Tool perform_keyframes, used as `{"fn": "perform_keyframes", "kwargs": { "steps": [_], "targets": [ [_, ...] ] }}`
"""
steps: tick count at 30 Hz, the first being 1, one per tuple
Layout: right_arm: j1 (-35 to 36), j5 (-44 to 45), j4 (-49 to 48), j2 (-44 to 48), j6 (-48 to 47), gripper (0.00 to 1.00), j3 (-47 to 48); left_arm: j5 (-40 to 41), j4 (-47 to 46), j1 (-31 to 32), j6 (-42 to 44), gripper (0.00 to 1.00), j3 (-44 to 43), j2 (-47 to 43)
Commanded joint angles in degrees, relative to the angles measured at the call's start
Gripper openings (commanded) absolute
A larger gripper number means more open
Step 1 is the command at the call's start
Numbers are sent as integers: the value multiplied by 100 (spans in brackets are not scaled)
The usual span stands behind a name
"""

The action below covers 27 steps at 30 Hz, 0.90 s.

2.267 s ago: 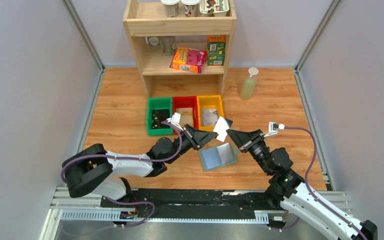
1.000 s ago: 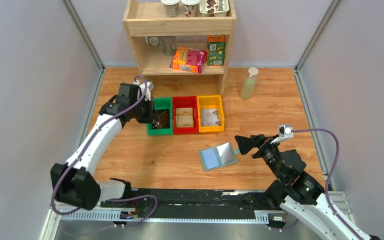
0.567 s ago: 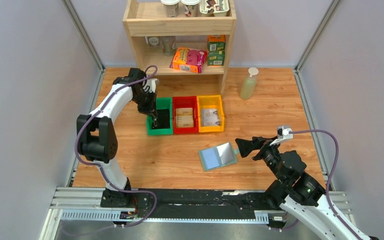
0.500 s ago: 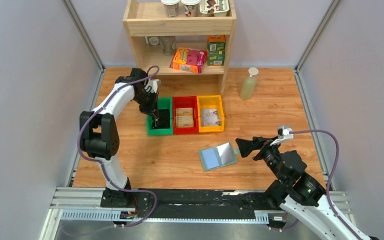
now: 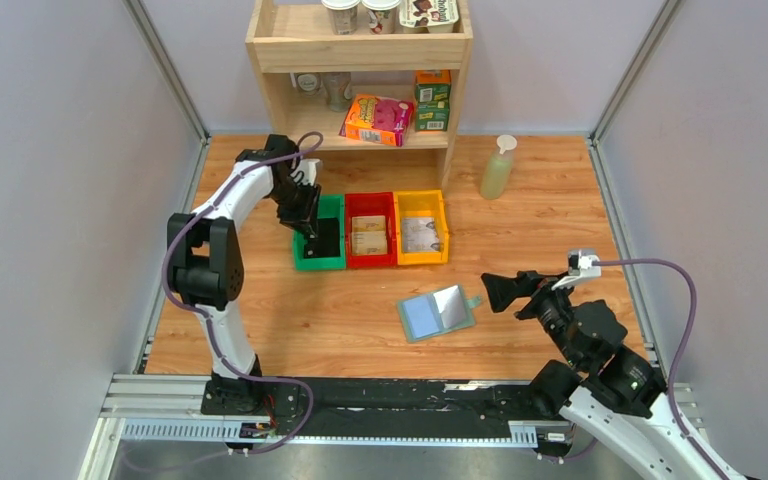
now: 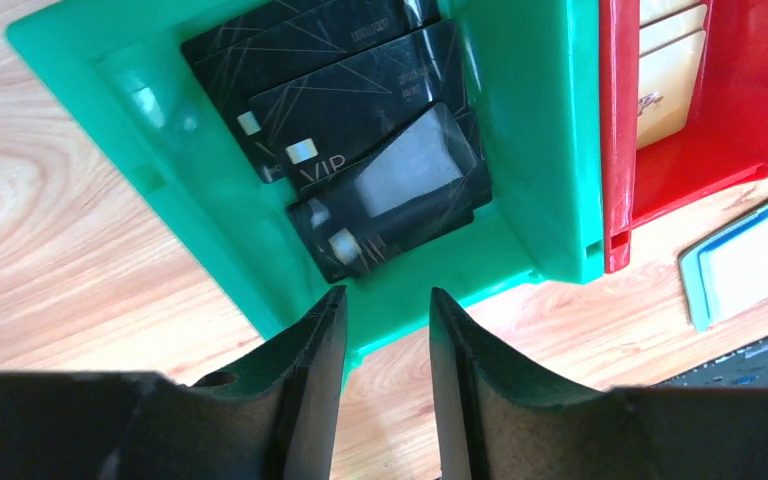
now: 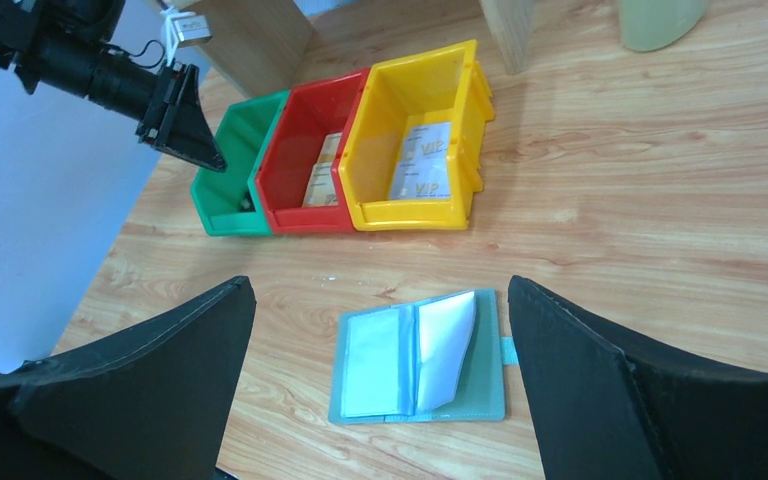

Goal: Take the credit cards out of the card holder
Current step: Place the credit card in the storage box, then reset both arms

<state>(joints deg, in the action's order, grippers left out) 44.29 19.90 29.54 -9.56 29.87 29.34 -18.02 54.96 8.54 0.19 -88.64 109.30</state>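
The card holder [image 5: 437,313] lies open on the wooden table, its pale blue-grey pockets up and one leaf curling. In the right wrist view the card holder [image 7: 420,358] sits between and a little beyond my wide-spread fingers. My right gripper [image 5: 490,291] [image 7: 380,283] is open and hovers just right of it, touching nothing. At least four black credit cards [image 6: 390,190] lie stacked in the green bin [image 6: 550,150]. My left gripper [image 5: 311,234] [image 6: 385,296] points down over that bin's near wall, open, nothing between its fingers.
Red bin [image 5: 371,260] and yellow bin [image 5: 421,258] adjoin the green bin [image 5: 305,264], each holding pale cards. A wooden shelf [image 5: 360,52] with boxes and cups stands behind them. A green bottle [image 5: 497,167] is at the back right.
My left gripper has gone from shut to open over the green bin, and the black card it carried now lies there. My right arm has drawn back slightly to the right.
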Motion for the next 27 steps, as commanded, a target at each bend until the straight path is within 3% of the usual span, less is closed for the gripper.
{"fn": "perform_keyframes", "kwargs": {
  "steps": [1,10,17,27],
  "targets": [
    [18,628,446,-116,-253,100,580,387,-55,69,17,45,-233,-575],
    [18,1621,1431,-134,-368,100,1407,782,-222,403,-273,52,48,-1612],
    [18,2263,2020,-151,-490,100,1961,1230,-749,447,-572,58,978,-3351],
    [18,3081,2073,296,-947,100,2032,2320,-1338,447,-1135,67,2684,-5909]
  ]
}}
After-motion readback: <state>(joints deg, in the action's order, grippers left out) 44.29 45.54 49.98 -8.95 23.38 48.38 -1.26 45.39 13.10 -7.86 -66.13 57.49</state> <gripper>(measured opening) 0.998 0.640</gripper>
